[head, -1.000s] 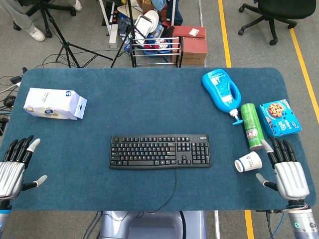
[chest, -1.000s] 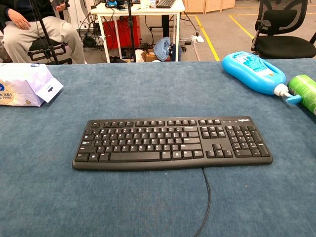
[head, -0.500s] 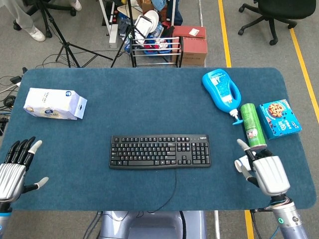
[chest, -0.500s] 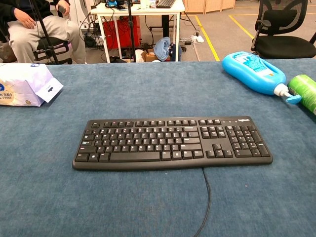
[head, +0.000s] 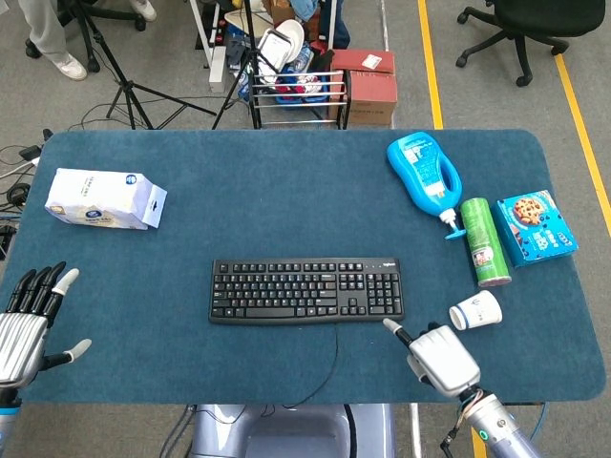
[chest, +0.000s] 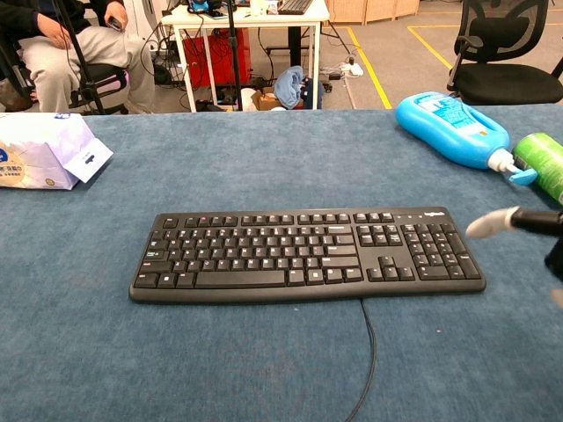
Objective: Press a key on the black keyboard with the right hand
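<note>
Head view, going left to right: the left hand [head: 27,322] sits at about 8 o'clock on the blue table [head: 286,196] with its fingers spread and nothing in it, and a white carton [head: 105,198] lies up around 10 o'clock. Dead center is the black keyboard [head: 305,290], untouched, and just off its 5 o'clock corner is the right hand [head: 434,355], one finger poking out toward the keys with the rest tucked in, holding nothing. Off to 3 o'clock sit a paper cup [head: 475,310], a green can [head: 484,242], a blue bottle [head: 425,172] and a cookie box [head: 537,224].
</note>
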Available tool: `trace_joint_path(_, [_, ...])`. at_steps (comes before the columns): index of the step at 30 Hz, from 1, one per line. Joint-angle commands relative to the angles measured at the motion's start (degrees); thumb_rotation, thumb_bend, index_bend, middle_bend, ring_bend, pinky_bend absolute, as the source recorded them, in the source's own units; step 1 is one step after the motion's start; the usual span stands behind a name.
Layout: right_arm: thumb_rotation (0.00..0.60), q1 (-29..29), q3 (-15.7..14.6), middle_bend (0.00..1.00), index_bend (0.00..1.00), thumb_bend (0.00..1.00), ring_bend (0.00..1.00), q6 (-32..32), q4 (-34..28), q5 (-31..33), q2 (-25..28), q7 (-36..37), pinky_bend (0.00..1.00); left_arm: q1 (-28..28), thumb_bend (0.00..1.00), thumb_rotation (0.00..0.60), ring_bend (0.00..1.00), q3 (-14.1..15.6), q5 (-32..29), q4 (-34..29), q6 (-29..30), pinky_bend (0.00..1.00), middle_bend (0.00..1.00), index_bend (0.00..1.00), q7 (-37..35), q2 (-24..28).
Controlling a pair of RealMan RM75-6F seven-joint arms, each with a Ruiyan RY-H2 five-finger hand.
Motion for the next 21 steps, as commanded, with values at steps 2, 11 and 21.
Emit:
trace_joint_path(2, [0.6, 1.4, 0.1, 0.77, 0.14, 0.57, 0.71, -2.0, -0.9, 2.6, -1.7, -2.6, 0.49, -0.1, 0.0, 0.6, 0.0, 0.1, 0.2, 0.0, -0.2, 0.0, 0.0, 0.0, 0.3, -0.1])
trace_joint_path(11, [0.6, 3.7, 1.3, 0.77, 0.14, 0.57, 0.71, -4.7, -1.9, 7.1, -4.7, -7.2, 0.49, 0.0, 0.0, 0.6, 0.0, 0.1, 0.2, 0.1, -0.2, 0.0, 0.0, 0.0, 0.5, -0.2])
trace_joint_path(21, [0.6, 7.4, 3.6, 0.77, 0.14, 0.57, 0.71, -7.3, -1.8, 15.0, -8.1, -11.8, 0.49, -0.1, 0.0, 0.6, 0.0, 0.1, 0.0, 0.2, -0.6, 0.0, 0.0, 0.0, 0.4, -0.3])
